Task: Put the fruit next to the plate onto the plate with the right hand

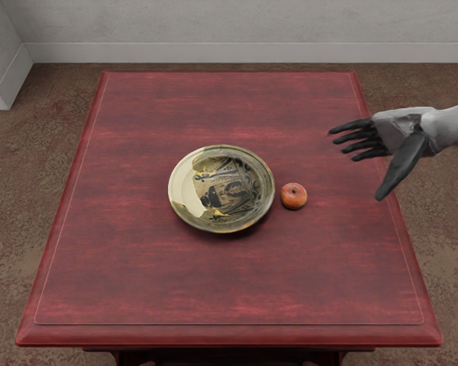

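We saw the right robot hand [385, 141] hovering over the bench's [137, 267] right edge, fingers spread and empty, apparently readied for a grasp. The orange-red fruit [294, 196] lay just beside the golden plate [174, 191], on the hand's side, not yet on it.

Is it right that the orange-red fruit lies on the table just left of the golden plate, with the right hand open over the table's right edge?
No. The head view shows the orange-red fruit on the table just right of the golden plate, not left. The right hand is open over the table's right edge.
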